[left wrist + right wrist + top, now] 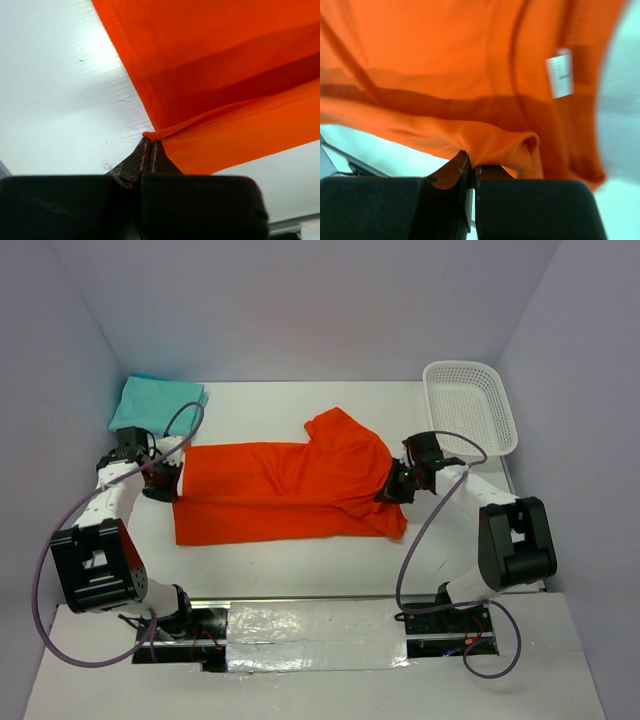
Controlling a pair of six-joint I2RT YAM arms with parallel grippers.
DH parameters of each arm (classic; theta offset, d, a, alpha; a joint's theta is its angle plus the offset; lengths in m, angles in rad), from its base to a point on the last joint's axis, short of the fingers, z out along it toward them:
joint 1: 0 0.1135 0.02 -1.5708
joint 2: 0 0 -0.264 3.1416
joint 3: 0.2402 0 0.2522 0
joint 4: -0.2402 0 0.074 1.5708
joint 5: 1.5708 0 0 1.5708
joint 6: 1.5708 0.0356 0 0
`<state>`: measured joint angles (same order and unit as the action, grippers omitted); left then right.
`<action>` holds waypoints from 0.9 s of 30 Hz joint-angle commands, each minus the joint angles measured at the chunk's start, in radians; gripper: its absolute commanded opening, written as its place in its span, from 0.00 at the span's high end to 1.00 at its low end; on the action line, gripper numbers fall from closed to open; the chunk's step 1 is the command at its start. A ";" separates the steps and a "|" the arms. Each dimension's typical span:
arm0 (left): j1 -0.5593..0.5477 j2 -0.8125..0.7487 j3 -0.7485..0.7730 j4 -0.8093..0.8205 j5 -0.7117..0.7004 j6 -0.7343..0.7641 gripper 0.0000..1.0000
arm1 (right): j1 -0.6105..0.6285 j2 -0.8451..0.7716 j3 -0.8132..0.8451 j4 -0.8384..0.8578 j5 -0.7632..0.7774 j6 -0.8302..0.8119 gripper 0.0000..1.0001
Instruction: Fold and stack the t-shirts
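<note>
Top external view takes in the white table (300, 570), and the biggest thing on it is the orange t-shirt (270, 495). It is spread mid-table with its long axis running left to right. Its straight hem faces the left arm. The collar end, where the right wrist view shows a white label (560, 75), faces the right arm, and one sleeve pokes toward the far side. A white mesh basket (470, 405) sits at the far right corner. A folded teal t-shirt (155, 405) lies at the far left corner, apart from the orange one. The left gripper (163, 485) has its jaws pinched tight on the hem edge, a small ridge of cloth raised there. The right gripper (390, 488) is clamped the same way on a bunched bit of cloth at the collar end.
</note>
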<state>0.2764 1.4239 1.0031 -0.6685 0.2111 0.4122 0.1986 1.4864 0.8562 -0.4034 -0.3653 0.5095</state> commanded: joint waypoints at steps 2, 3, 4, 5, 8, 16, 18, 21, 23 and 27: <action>0.021 0.013 -0.027 0.081 -0.044 -0.024 1.00 | -0.057 0.031 0.010 0.055 -0.012 -0.048 1.00; 0.020 0.018 -0.029 0.087 -0.039 -0.024 1.00 | -0.059 0.044 0.021 0.057 -0.017 -0.061 1.00; 0.021 0.029 -0.029 0.093 -0.021 -0.024 1.00 | -0.057 0.073 0.047 0.057 -0.033 -0.086 1.00; 0.021 0.035 -0.027 0.098 -0.013 -0.024 1.00 | -0.056 0.090 0.061 0.057 -0.061 -0.100 1.00; 0.020 0.070 -0.017 0.109 -0.016 -0.023 1.00 | -0.053 0.155 0.122 0.028 -0.052 -0.132 0.97; 0.027 0.173 0.067 0.049 -0.055 -0.038 0.13 | -0.056 0.181 0.337 -0.187 0.113 -0.232 0.35; 0.037 0.173 0.136 -0.011 -0.033 -0.038 0.11 | -0.062 0.137 0.394 -0.271 0.163 -0.253 0.24; 0.040 0.158 0.204 -0.128 -0.026 -0.017 0.11 | -0.062 0.057 0.396 -0.353 0.213 -0.227 0.25; 0.041 0.155 0.206 -0.192 0.000 -0.004 0.15 | -0.059 0.009 0.353 -0.371 0.238 -0.191 0.41; 0.041 0.145 0.099 -0.215 -0.010 -0.003 0.23 | -0.047 -0.145 0.127 -0.336 0.200 -0.126 0.86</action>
<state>0.3138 1.5829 1.1667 -0.7692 0.1810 0.3939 0.1440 1.4155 1.0950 -0.6739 -0.1814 0.3397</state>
